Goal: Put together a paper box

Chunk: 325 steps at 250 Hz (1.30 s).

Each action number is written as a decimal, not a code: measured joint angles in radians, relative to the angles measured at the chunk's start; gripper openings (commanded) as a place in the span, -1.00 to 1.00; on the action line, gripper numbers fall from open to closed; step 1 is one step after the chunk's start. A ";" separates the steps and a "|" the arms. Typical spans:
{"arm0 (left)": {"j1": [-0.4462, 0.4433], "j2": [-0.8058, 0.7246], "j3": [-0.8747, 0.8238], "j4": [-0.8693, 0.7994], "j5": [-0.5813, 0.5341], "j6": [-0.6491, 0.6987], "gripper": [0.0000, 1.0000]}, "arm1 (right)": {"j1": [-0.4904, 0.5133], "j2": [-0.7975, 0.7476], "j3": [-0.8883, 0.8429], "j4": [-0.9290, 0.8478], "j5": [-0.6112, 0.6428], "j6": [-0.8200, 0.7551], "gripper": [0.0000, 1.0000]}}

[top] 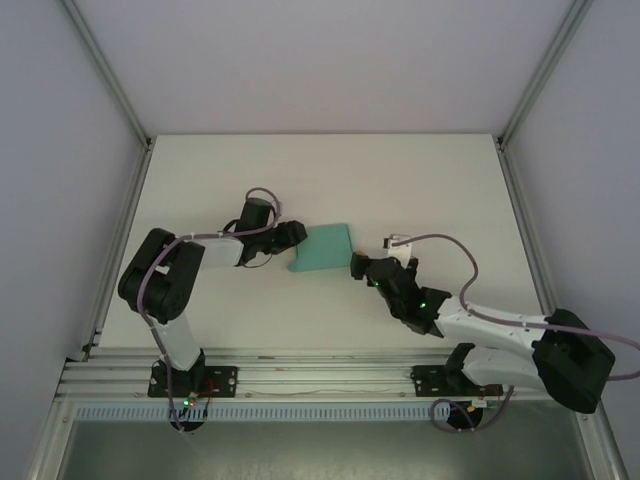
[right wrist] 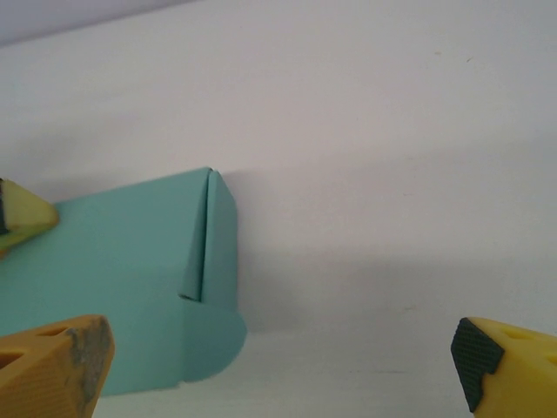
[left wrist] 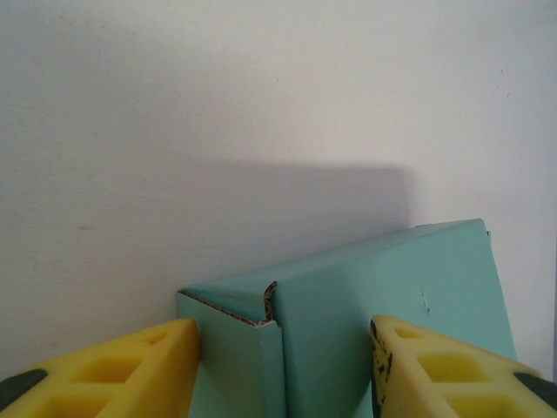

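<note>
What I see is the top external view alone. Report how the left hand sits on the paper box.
Observer: The left hand straddles one end of the paper box, a yellow finger on each side; whether they press it, I cannot tell.
Operator: Report that end's corner.
Observer: Its top corner seam gapes, the card edge crumpled.
Operator: Now the right hand.
Observer: The right hand is wide open, bare table between its fingers; a rounded flap sticks out from the box's end beside it.
</note>
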 measured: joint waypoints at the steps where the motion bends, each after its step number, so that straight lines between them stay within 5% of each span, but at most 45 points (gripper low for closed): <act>1: 0.000 0.000 0.000 0.001 0.000 0.000 -0.03 | 0.000 -0.002 0.000 0.000 0.000 0.001 1.00; 68: 0.002 0.021 -0.028 0.093 0.027 0.016 -0.36 | -0.092 -0.032 -0.005 0.000 -0.082 0.058 1.00; 154: 0.036 0.051 -0.081 0.245 0.106 -0.015 -0.62 | -0.162 0.140 0.084 -0.029 -0.277 0.112 1.00; 272: 0.078 0.065 -0.134 0.359 0.179 -0.052 -0.62 | -0.286 0.410 0.265 0.013 -0.708 0.199 0.98; 325: 0.091 0.086 -0.149 0.420 0.214 -0.060 -0.63 | -0.323 0.512 0.311 0.080 -0.863 0.253 0.82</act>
